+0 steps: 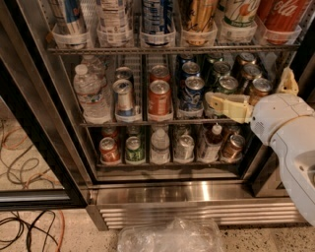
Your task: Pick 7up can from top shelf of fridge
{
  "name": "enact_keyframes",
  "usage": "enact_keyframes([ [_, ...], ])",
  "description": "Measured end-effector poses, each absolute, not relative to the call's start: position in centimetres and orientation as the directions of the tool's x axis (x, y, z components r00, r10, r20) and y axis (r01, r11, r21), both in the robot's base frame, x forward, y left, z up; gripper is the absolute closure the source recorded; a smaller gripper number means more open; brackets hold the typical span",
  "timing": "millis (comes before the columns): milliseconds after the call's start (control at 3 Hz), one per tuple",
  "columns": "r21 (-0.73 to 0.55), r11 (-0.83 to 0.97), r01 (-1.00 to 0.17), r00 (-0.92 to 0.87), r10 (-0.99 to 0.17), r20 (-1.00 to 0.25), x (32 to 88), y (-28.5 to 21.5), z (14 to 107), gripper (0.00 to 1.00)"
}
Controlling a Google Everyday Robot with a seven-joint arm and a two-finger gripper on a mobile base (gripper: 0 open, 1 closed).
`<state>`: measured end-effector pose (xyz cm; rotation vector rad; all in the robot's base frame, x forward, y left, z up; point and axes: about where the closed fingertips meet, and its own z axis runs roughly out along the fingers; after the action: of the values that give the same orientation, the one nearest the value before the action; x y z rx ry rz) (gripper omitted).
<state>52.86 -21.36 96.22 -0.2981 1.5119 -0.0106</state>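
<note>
The one camera is fixed apart from the gripper (pixel 248 87), looking down at the fridge (pixel 162 189) front, with the arm coming in at the right edge.

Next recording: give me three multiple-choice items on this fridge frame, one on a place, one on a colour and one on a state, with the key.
1. Where is the 7up can?
A) top shelf, left of the red can
B) lowest shelf
C) floor
2. What colour is the can just right of the 7up can?
A) blue
B) red
C) silver
3. How is the hand?
A) shut on the 7up can
B) shut on the red can
C) open, empty, before the middle shelf

Key: 1 A, it sits in a top holder. 2 B, it is red with white script. 3 C, the fingers are spread and hold nothing.
</note>
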Motion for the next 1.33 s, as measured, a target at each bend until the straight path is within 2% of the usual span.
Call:
enact_keyframes([
  [667, -0.186, 0.968, -0.171, 0.102, -0.171, -0.980, 52.8, -20.9, 96.6, 0.00],
  [1333, -0.285, 0.935, -0.212, 0.230, -0.236, -0.944, 51.9, -18.1, 96.8, 0.00],
])
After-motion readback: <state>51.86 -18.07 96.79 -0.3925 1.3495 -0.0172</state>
